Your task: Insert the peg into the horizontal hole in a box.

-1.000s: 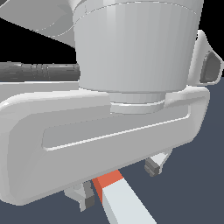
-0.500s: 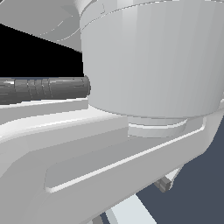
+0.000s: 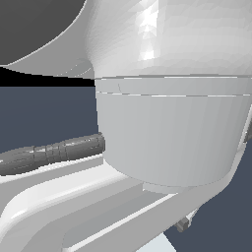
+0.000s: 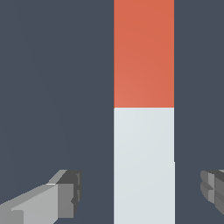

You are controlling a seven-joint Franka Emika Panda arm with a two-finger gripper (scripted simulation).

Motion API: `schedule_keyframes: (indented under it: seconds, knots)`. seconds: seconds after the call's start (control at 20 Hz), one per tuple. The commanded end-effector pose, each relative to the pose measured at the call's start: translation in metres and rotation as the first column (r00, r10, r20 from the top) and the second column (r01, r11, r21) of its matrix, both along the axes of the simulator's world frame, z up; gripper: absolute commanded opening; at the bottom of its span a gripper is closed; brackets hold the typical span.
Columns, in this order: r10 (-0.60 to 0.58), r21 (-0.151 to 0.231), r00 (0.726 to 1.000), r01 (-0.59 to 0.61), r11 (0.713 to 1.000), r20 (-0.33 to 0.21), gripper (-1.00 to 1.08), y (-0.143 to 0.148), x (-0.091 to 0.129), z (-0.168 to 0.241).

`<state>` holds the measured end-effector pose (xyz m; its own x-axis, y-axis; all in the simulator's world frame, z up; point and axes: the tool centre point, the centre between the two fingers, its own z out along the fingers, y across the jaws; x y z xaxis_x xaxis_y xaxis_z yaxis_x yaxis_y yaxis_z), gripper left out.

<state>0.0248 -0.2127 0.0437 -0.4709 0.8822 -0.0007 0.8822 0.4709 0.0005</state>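
In the wrist view the peg (image 4: pixel 144 109) lies on the dark floor, one half red-orange and the other pale grey-white. My gripper (image 4: pixel 142 190) is open and straddles the white half. One finger (image 4: pixel 65 194) stands well off one side and the other finger (image 4: pixel 214 188) off the other; neither touches the bar. In the exterior view my arm's white body (image 3: pixel 167 128) fills the frame. Only one fingertip (image 3: pixel 183 224) and a sliver of the pale peg (image 3: pixel 158 245) show beneath it. The box and its hole are out of view.
A dark ribbed cable (image 3: pixel 49 152) runs along the arm at the exterior view's left. The dark grey floor (image 4: pixel 57 87) surrounds the peg in the wrist view.
In the exterior view the arm has grown to fill the frame. The peg's red half and one finger have dropped out of sight behind it.
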Motion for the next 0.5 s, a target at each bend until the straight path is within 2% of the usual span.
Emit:
schedule_keyframes:
  seconds: [0.0,0.35,0.4,0.45]
  knots:
    - [0.001,0.000,1.000,-0.001,1.000,-0.001,1.00,0.000,-0.001,-0.013]
    - [0.002,0.000,1.000,-0.002,1.000,-0.001,1.00,0.000,0.001,-0.024]
    - [0.002,0.000,1.000,-0.002,1.000,-0.001,-1.00,0.000,0.001,-0.024]
    - [0.002,0.000,1.000,-0.002,1.000,-0.001,-1.00,0.000,0.001,-0.024]
